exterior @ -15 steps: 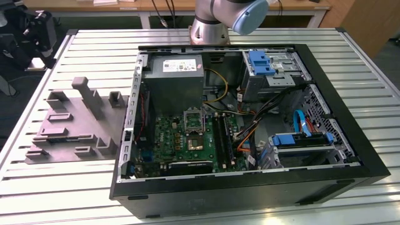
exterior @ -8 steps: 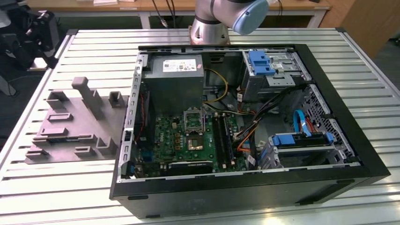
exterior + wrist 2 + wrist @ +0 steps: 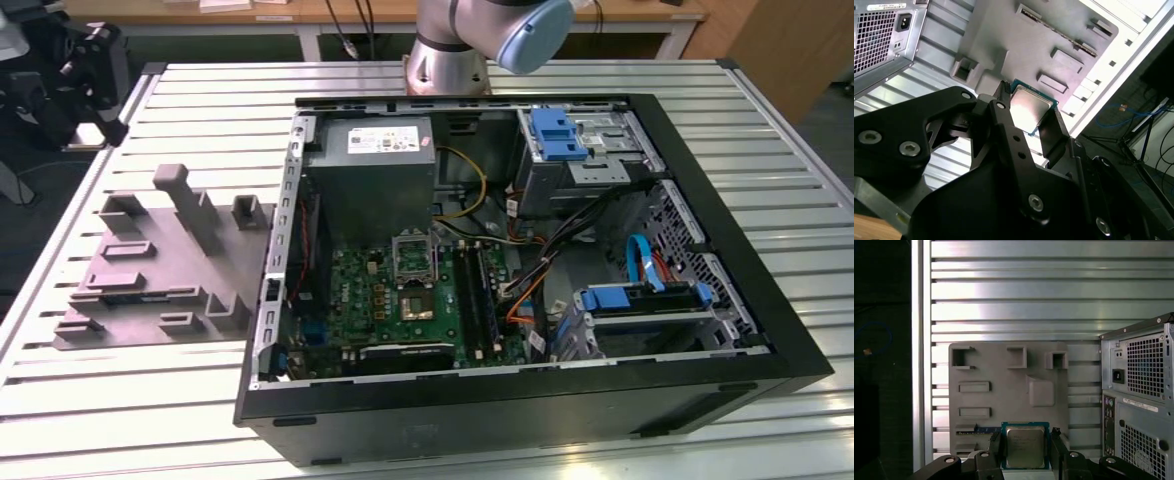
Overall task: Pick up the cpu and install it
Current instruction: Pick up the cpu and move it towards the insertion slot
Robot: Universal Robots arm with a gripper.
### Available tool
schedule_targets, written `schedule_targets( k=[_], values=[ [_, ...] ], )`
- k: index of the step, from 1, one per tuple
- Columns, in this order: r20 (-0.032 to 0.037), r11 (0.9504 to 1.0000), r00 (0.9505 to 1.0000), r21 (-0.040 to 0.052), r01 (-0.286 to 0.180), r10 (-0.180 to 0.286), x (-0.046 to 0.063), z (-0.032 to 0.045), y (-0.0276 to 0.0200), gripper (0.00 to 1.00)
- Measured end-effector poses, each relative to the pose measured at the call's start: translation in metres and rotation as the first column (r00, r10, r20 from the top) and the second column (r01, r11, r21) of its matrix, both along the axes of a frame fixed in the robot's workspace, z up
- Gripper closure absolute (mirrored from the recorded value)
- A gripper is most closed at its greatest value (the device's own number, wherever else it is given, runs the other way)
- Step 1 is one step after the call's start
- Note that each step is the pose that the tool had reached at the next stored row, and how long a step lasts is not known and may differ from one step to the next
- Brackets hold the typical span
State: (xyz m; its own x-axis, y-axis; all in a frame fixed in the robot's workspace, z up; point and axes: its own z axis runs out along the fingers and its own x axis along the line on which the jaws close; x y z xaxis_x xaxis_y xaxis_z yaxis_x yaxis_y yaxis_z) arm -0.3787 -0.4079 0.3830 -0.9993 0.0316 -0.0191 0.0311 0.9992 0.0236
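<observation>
Holds the chip [image 3: 1025, 447] pinched between the fingers [image 3: 1056, 450], well clear of the grey tray [image 3: 994, 405] behind it.
Clamps two opposite edges, closed only to the chip's width, metal top turned toward both wrist views; square, so no long axis. Finds the tray on the slatted table [image 3: 160, 400] at the exterior view's left, just beside the open computer case [image 3: 534, 420] with its green board [image 3: 387, 300] at lower centre.

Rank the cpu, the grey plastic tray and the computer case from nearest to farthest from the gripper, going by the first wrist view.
1. cpu, held between the fingers.
2. grey plastic tray, directly behind the cpu.
3. computer case, off to one side of the tray.
</observation>
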Motion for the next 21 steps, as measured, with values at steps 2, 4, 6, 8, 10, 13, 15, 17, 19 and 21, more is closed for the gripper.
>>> schedule_targets(
  k=[2, 4, 6, 8, 10, 13, 15, 17, 19, 21],
  values=[
    [-0.0001, 1.0, 1.0, -0.0001, 0.0, 0.0, 0.0004, 0.0001, 0.0, 0.53],
    [0.0, 1.0, 1.0, 0.0, 0.0, 0.0, 0.0015, 0.0, 0.0, 0.53],
    [0.0, 1.0, 1.0, -0.0001, 0.0, 0.0, 0.0017, 0.0001, 0.0, 0.53],
    [0.0, 1.0, 1.0, -0.0001, 0.0, 0.0, 0.0022, 0.0, 0.0, 0.53],
    [-0.0001, 1.0, 1.0, -0.0001, 0.0, 0.0, 0.0028, 0.0001, 0.0, 0.53],
    [-0.0001, 1.0, 1.0, -0.0001, 0.0, 0.0, 0.0035, 0.0, 0.0, 0.53],
    [0.0, 1.0, 1.0, 0.0, 0.0, 0.0, 0.0041, 0.0, 0.0, 0.53],
    [0.0, 1.0, 1.0, 0.0, 0.0, 0.0, 0.0046, 0.0, 0.0, 0.53],
    [0.0, 1.0, 1.0, 0.0, 0.0, 0.0, 0.005, 0.0, 0.0, 0.53],
    [0.0, 1.0, 1.0, 0.0, 0.0, 0.0, 0.0054, 0.0, 0.0, 0.53]
  ],
)
